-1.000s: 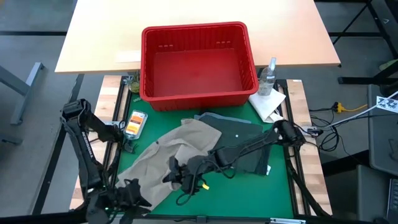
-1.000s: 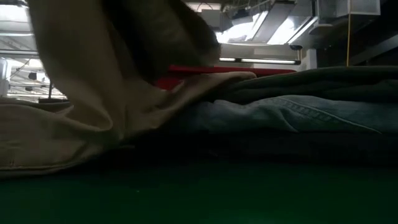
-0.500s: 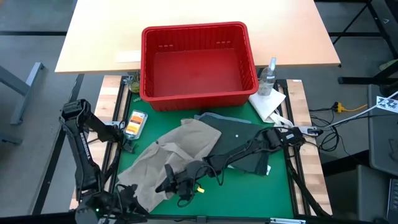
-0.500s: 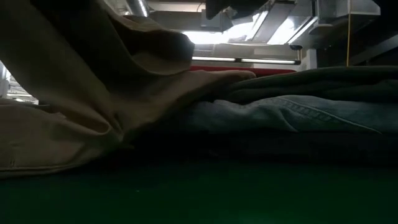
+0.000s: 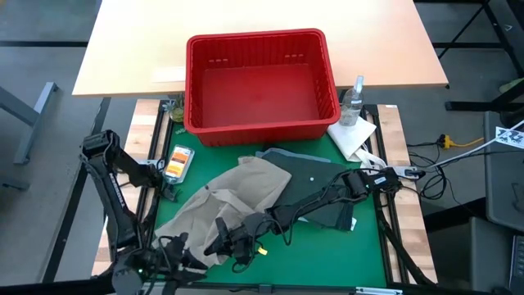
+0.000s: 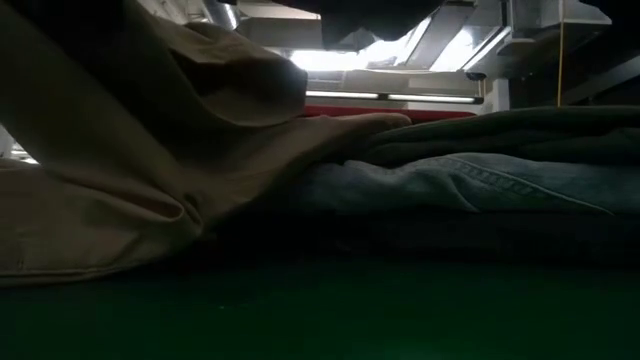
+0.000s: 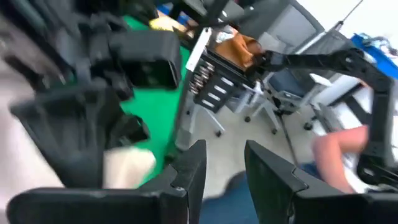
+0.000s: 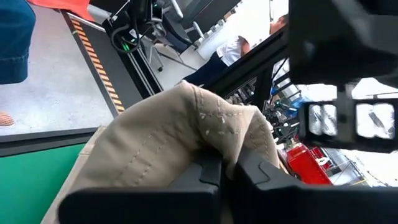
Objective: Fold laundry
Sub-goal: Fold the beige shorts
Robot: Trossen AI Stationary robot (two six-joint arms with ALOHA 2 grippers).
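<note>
— Near the table's front edge: right gripper [image 5: 237, 242] pinched tight on a fold of the beige khaki piece [image 5: 221, 209], which sprawls across the front left part of the green mat [image 5: 327, 254].
— And the left one?
— Left gripper [image 7: 225, 163] sits at the front left corner, fingers [image 7: 194, 168] parted, nothing seen between them.
— Other laundry?
— Dark olive green piece [image 5: 323, 184] lies over light blue denim [image 6: 450, 185], right of centre. Red basket [image 5: 260, 123] stands along the back edge.
</note>
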